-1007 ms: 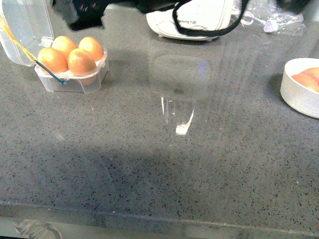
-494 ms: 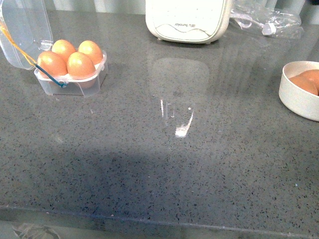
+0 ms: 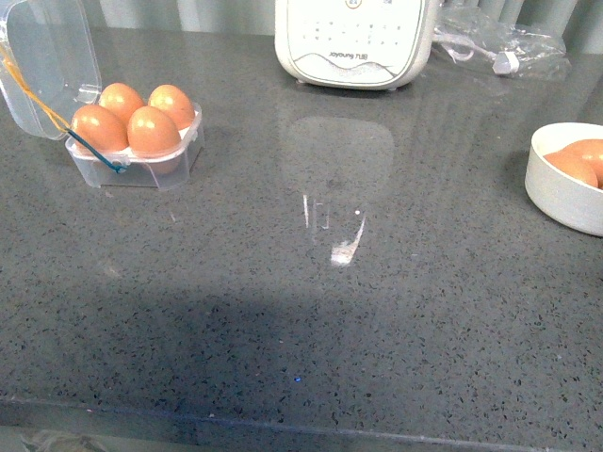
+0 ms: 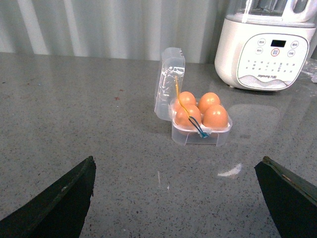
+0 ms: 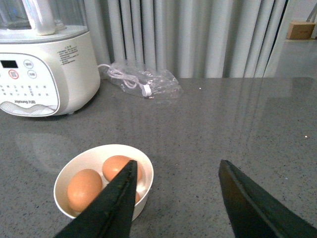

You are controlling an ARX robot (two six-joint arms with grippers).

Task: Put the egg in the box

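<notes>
Egg: four eggs (image 3: 154, 130) fill the box (image 3: 141, 169), far left on the counter (image 3: 330, 311), lid (image 3: 47, 56) raised; more lie in the white bowl (image 3: 558, 196), far right.
Writing: "Joyoung" on the white appliance (image 3: 353, 42) at the back.
Room: open grey counter between box and bowl, up to its near edge.
Left gripper (image 4: 173, 208): fingers wide apart, holding nothing.
Right gripper (image 5: 178, 203): fingers apart, holding nothing, near the bowl.

Two seconds ago the dark parts of my arms cross the top edge of the front view; now they are gone from it. The white appliance (image 3: 356, 42) is uncovered, and I can see its logo and its buttons. Everything lies a little lower in this view than before: the appliance, the box (image 3: 132, 170) and the bowl (image 3: 558, 193).
</notes>
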